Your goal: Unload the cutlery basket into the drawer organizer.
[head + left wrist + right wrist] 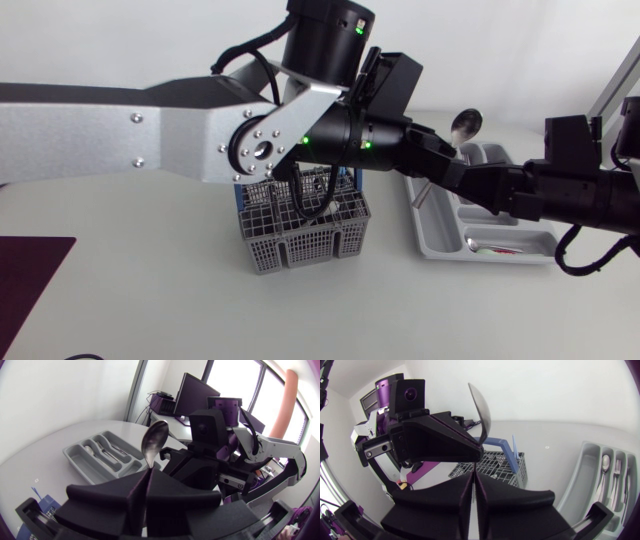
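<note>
A dark mat (30, 275) lies at the near left corner of the worktop (150, 300). Past it, about mid-worktop, stands the grey basket (305, 242), with a few pieces upright in it and a blue carrying handle of its own. The left arm (120, 130) comes in over the basket and passes above it to the right.

Right of the basket, well apart from it, sits the grey organizer (438, 240). A spoon and a fork lie in neighbouring slots (610, 472), and another piece lies in the nearest cross slot (495, 247).

Above the organizer's left side the two arms meet in the air, the right arm (590, 195) coming in from the right. Between them is the spoon (466, 124), bowl uppermost, its handle end poking out below towards the basket. The left jaws are clenched on its stem just under the bowl, as the left wrist view shows. The right jaws face them, pressed together on the handle lower down, tip nearly touching tip. So the spoon is off the worktop, gripped from both sides at once.
</note>
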`<state>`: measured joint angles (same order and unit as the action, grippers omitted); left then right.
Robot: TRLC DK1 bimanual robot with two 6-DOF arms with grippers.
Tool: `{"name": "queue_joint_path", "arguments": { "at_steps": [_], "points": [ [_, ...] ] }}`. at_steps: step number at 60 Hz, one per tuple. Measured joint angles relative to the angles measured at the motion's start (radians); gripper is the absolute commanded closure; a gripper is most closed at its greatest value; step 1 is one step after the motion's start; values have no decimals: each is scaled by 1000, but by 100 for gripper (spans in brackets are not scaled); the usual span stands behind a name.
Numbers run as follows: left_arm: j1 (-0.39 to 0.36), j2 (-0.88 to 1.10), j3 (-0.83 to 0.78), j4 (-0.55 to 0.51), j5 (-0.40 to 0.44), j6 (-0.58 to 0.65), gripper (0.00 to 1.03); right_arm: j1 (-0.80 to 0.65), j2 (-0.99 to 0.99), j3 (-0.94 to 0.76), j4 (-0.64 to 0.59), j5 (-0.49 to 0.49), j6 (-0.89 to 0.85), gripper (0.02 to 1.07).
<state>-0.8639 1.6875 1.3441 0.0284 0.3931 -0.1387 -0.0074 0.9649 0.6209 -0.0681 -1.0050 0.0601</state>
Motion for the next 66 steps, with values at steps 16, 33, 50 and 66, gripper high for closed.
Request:
{"name": "queue_joint_path", "arguments": {
  "at_steps": [16, 33, 50, 66],
  "points": [
    [10, -6, 0, 0, -1, 0, 20, 21, -10, 0, -64, -20, -57, 101],
    [47, -85, -7, -9, -5, 1, 6, 16, -11, 0, -191, -19, -191, 101],
    [130, -215, -36, -107, -41, 103, 6, -117, 77, 16, -429, 6, -589, 101],
    [225, -227, -36, -418, -87, 336, 6, -253, 177, 74, -535, 144, -1033, 101]
  ]
}}
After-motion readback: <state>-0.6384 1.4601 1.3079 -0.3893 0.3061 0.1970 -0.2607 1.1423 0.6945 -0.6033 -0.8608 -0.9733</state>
